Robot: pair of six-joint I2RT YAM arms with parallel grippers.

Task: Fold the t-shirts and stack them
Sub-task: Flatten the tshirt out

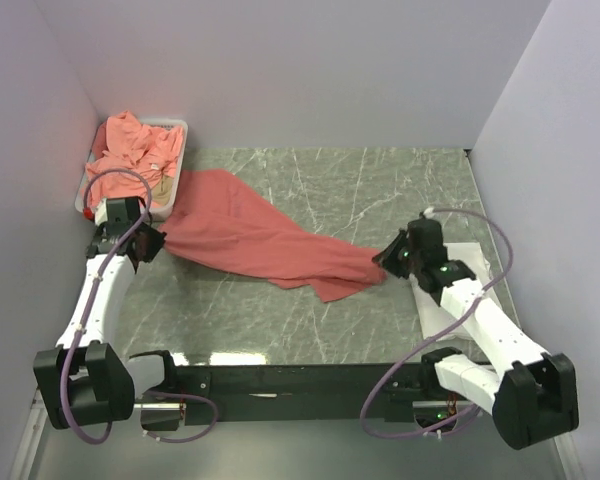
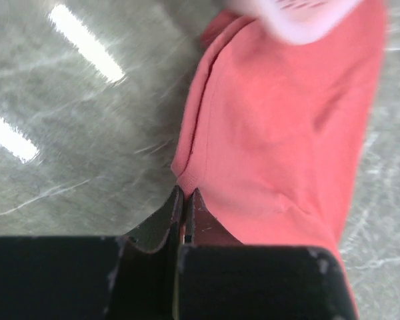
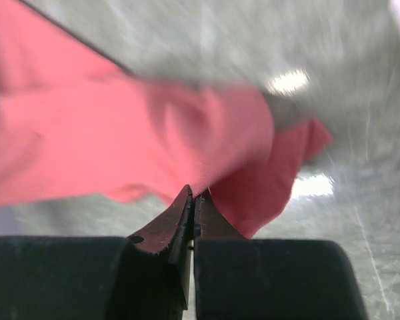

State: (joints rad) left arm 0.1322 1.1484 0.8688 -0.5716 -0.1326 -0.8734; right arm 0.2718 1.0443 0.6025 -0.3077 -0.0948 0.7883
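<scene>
Bolted at the near edge, both arms reach forward, elbows bent. Left gripper (image 2: 185,193), jaws pinched tight, clamps one end of a coral t-shirt (image 1: 260,235) beside the far-left tray (image 1: 180,150). Equally tight, the right gripper (image 3: 193,195) clamps the other end right of the table's middle.

Left arm (image 1: 92,300) & right arm (image 1: 485,325): white link shells, black joint housings, big black blocks at shoulders. 1 lilac cable (image 1: 365,408) loops along each. Small green LEDs (image 1: 442,266) on right. Fingers (image 2: 178,213) matte black, tapered, w/ scuffed edges.
</scene>
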